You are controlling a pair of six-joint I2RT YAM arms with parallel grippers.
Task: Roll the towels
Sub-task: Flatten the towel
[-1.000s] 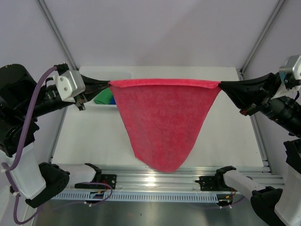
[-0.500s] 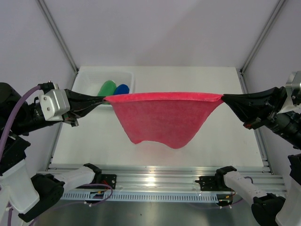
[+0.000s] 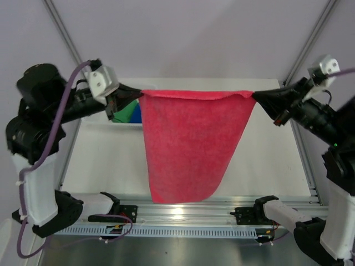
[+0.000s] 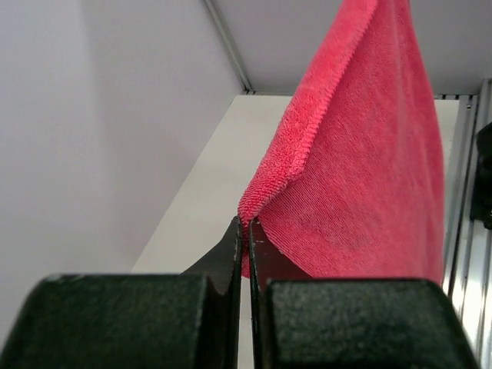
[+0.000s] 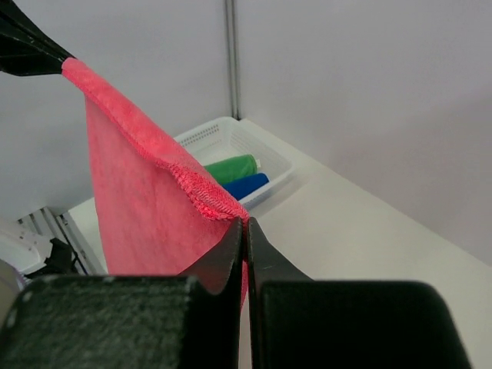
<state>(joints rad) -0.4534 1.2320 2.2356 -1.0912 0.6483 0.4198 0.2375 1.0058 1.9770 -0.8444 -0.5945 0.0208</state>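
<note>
From the top, we see the red towel [image 3: 188, 144] hanging in the air, pulled flat between our two claws. The left claw [image 3: 137, 95] is pinched shut on one top corner. The right claw [image 3: 256, 96] is pinched shut on the other. The top edge is straight and the bottom is nearly straight. White bench [image 3: 266, 160] shows on both sides.

From the left wrist, the corner sits squeezed in the claw tips, and the cloth hangs just ahead.

From the right wrist, beyond the squeezed corner, a basket [image 5: 201, 135] holds a rolled green towel [image 5: 229, 167] and blue towel [image 5: 244, 185].
</note>
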